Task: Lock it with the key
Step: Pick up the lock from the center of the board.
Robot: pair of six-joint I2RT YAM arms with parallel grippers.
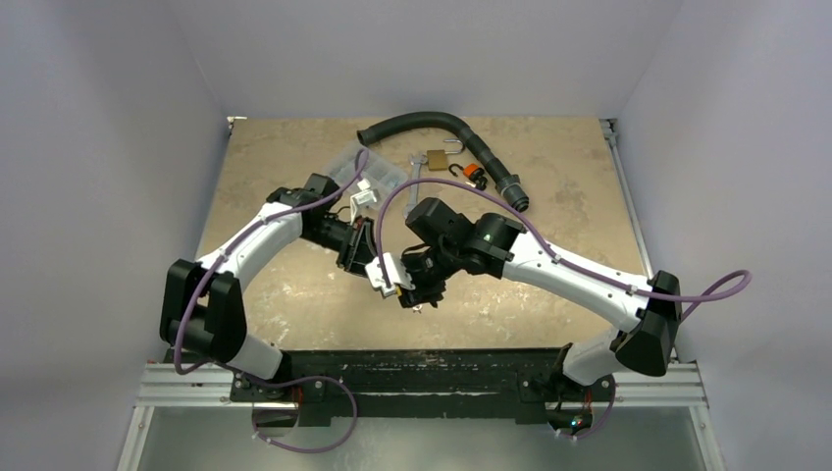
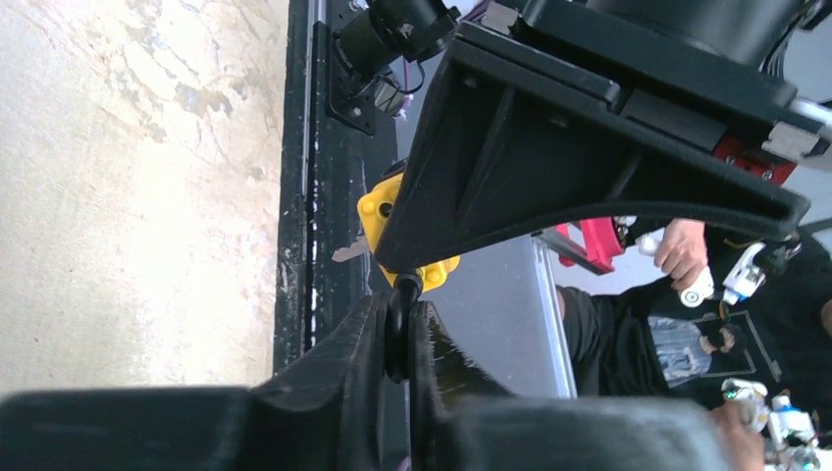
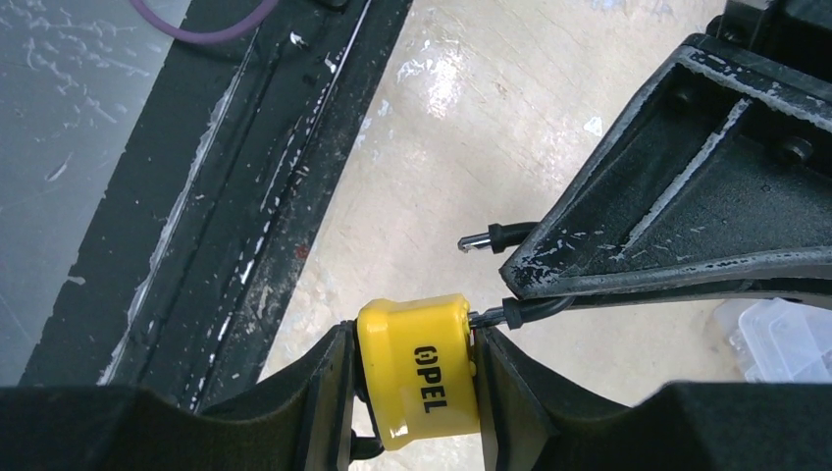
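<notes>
So the right gripper (image 3: 412, 343) has the yellow padlock (image 3: 422, 378) squeezed between its fingers, OPEL logo facing the wrist cam, held up off the tan table (image 3: 471, 118). The black-coated shackle (image 3: 510, 235) sticks out past the fingertips and it's popped open, with one leg hanging free. The left gripper (image 2: 397, 319) comes in from the opposite side, nose to nose with the right one, fingers pinched on that shackle. Can't make out a key for sure.
</notes>
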